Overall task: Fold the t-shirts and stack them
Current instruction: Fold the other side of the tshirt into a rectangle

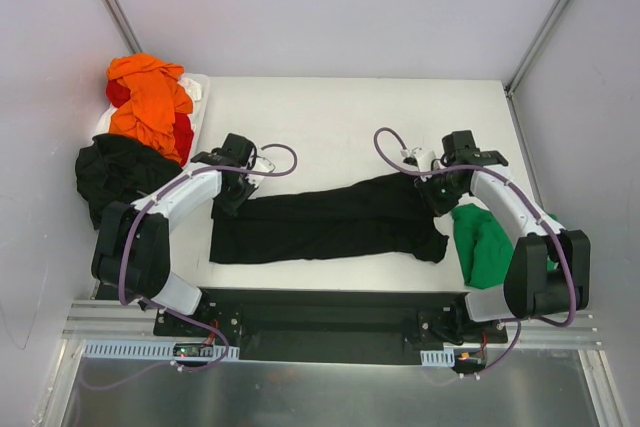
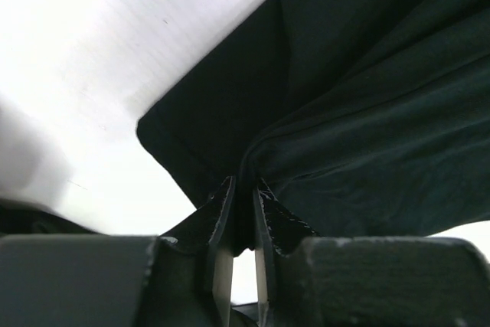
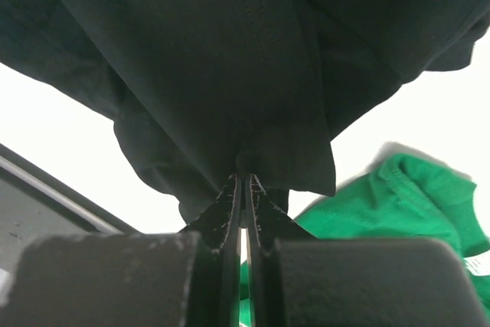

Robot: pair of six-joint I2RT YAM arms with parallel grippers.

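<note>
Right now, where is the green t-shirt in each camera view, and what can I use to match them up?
Top external: the green t-shirt lies bunched at the right, just past the black t-shirt's end.
Left wrist: not in it.
Right wrist: lower right, behind the right claw.
Shared landmark: the black t-shirt, visible in all three views.

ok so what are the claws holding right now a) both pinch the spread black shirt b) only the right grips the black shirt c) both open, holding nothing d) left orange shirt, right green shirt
a: the wrist views show the left claw and the right claw each shut on a fold of the black shirt, one at each end; the green shirt lies in neither.
</note>
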